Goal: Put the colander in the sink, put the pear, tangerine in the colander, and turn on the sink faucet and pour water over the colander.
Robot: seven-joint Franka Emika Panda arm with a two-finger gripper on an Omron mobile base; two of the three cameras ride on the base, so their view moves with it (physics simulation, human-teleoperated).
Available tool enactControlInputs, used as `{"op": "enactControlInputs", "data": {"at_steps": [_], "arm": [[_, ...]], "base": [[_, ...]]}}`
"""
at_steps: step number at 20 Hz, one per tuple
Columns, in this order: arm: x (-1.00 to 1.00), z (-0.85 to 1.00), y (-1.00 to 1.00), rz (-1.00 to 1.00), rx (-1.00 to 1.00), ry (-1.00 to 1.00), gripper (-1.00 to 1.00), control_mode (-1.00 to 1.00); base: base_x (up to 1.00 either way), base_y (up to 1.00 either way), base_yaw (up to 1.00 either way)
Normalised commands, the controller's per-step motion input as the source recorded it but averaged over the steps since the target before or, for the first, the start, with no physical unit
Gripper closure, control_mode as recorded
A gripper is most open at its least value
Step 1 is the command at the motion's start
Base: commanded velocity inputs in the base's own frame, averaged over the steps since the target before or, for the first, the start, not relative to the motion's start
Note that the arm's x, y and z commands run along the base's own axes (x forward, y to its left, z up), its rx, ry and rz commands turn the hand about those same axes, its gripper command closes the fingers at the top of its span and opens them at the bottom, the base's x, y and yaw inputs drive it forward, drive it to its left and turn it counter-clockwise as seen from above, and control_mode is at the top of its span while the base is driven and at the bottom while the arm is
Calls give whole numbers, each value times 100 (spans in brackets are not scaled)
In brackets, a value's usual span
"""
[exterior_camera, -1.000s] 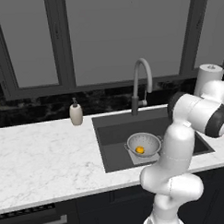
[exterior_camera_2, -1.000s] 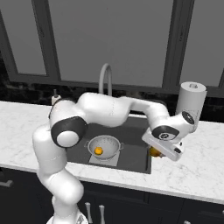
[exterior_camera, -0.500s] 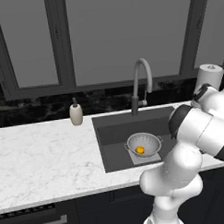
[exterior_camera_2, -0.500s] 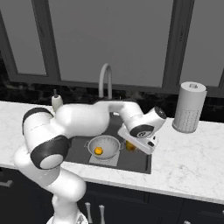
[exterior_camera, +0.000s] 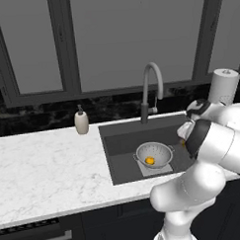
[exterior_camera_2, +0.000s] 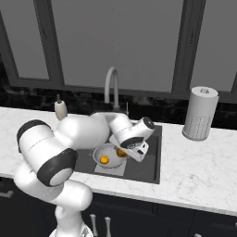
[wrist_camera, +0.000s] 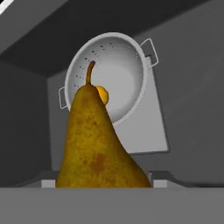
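The gripper [exterior_camera_2: 124, 152] was closed on the pear [wrist_camera: 99, 144], jaws standing fairly wide around its fat lower body, stem end pointing away from the hand toward the colander [wrist_camera: 106, 79]. The pear looked brown-gold and speckled, smooth-skinned, likely firm but bruisable, moderately heavy for a fruit; judged slippery if gripped on the tapering neck, so the broad belly was the right place to hold it, which is where the fingers seemed to sit, though the fingertips themselves were hidden behind the fruit in the hand view. In the right base view the gripper hung low over the sink [exterior_camera_2: 151, 167], just beside the colander's right rim, with a bit of pear showing under the hand. The colander [exterior_camera: 153, 155] sat on the lighter square on the sink floor, upright, with the tangerine [exterior_camera: 150, 160] already inside near the middle. Colander judged rigid metal, light, best taken by a side handle or rim, but it was already placed. The tangerine [exterior_camera_2: 104, 159] was small and round and could roll when the pear lands. The sink faucet [exterior_camera: 150, 90] stood behind the basin, no water visible. The pear should be released low to avoid bounce and tipping the colander. Soap bottle [exterior_camera: 81, 121] and paper-towel roll [exterior_camera_2: 200, 113] stood on the counter, well apart.
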Motion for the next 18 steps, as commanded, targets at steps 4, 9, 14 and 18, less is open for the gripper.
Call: {"op": "enactControlInputs", "data": {"at_steps": [4, 9, 14, 18], "arm": [[49, -44, 49, 0, 1, 0, 100, -100], [63, -44, 41, 0, 0, 0, 100, -100], [48, -39, 25, 0, 0, 0, 100, -100], [20, -35, 4, 0, 0, 0, 100, -100]], "base": [[0, 0, 0], [0, 0, 0], [0, 0, 0], [0, 0, 0]]}}
